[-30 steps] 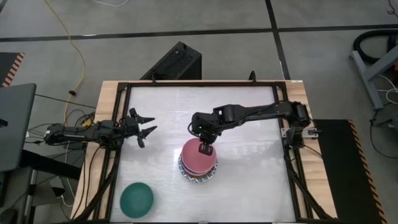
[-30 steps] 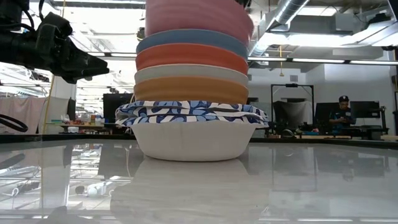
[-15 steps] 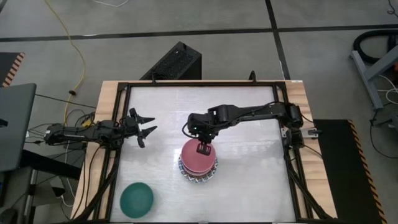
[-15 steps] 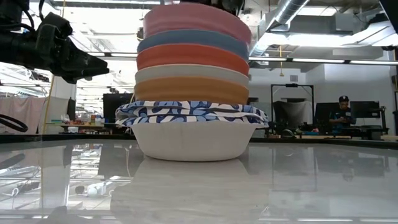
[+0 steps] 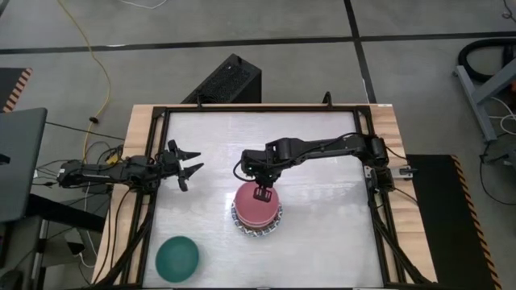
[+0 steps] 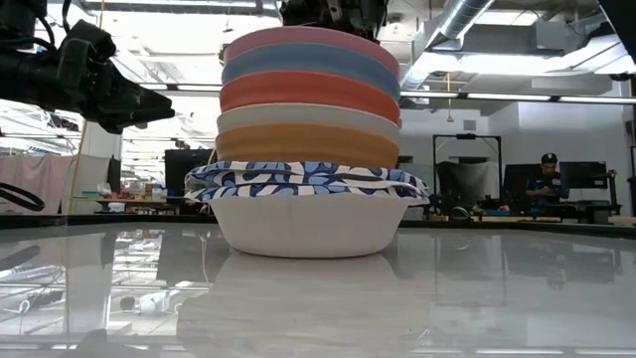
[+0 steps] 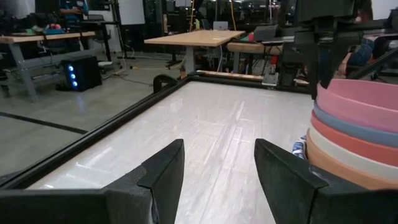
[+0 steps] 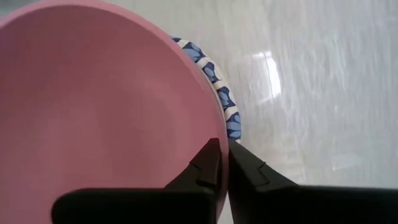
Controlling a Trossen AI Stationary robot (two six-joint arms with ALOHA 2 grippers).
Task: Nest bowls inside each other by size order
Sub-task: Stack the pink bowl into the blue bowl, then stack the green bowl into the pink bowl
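Seeing the pink bowl (image 6: 310, 40) lower than a second ago: then riding high over the stack, now seated level on the slate-blue bowl (image 6: 310, 62). Counting that as the placement done, release pending.

Finding the right tool (image 8: 221, 155) straddling the pink rim at the stack's 12 o'clock edge, one finger inside and one outside. Reads as still clenched on that rim, though the wrist view is too tight to rule out a grip just easing.

Placing the stack just below tabletop (image 5: 322, 225) centre, toward 6 o'clock. Reading it top down: pink, slate-blue, red bowl (image 6: 310, 88), cream bowl (image 6: 310, 114), orange bowl (image 6: 310, 141), blue-and-white patterned bowls (image 6: 308, 179), then a deep white base bowl (image 6: 310, 227).

Leaves only the dark green bowl (image 5: 176, 258) out, alone at 7 o'clock, well apart from the stack. Calls for a clean let-go, a lift clear, then that last bowl.

Noting the left tool (image 5: 193, 169) parked at 9 o'clock, released, jaws wide, holding nothing.

On surfaces: plain bowls smooth, matte, round, with thin rims, nesting tight so only bands show. Patterned ones shallow, flaring wider than everything above. Tabletop glossy white, mirroring the stack, so expecting little friction under the base.
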